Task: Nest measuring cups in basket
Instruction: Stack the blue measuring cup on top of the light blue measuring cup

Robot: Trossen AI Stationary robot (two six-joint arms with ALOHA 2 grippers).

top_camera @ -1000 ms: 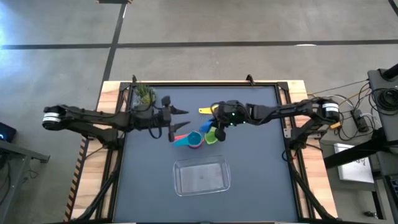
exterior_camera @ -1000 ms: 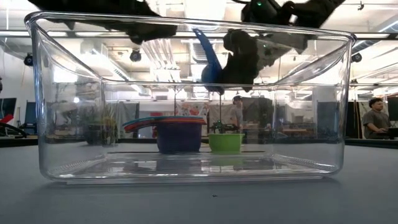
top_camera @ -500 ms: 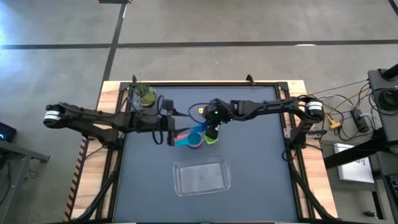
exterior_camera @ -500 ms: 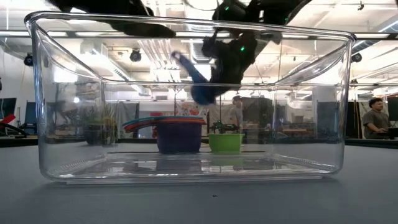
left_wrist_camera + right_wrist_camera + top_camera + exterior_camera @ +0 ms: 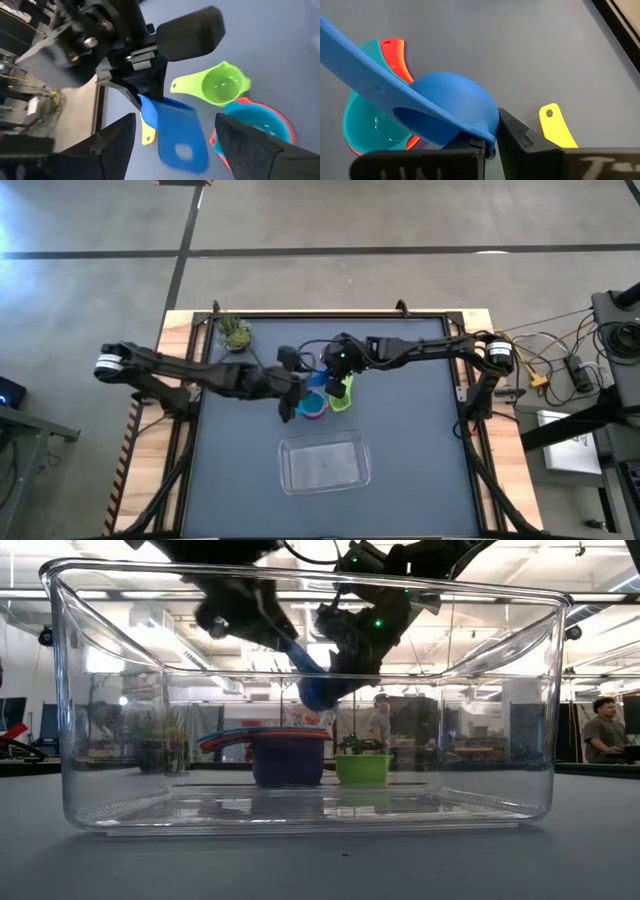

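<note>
One basket (image 5: 324, 462), cups stacked (image 5: 313, 406) outside

Probably lab: concrete floor (image 5: 400, 220), cables (image 5: 570, 365)

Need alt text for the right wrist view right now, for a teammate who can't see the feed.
The right tool is shut on the rim of a blue cup, held above the grey table with its long handle reaching away. Below it sits a teal cup nested in red and purple ones, and a yellow handle lies to one side.
</note>
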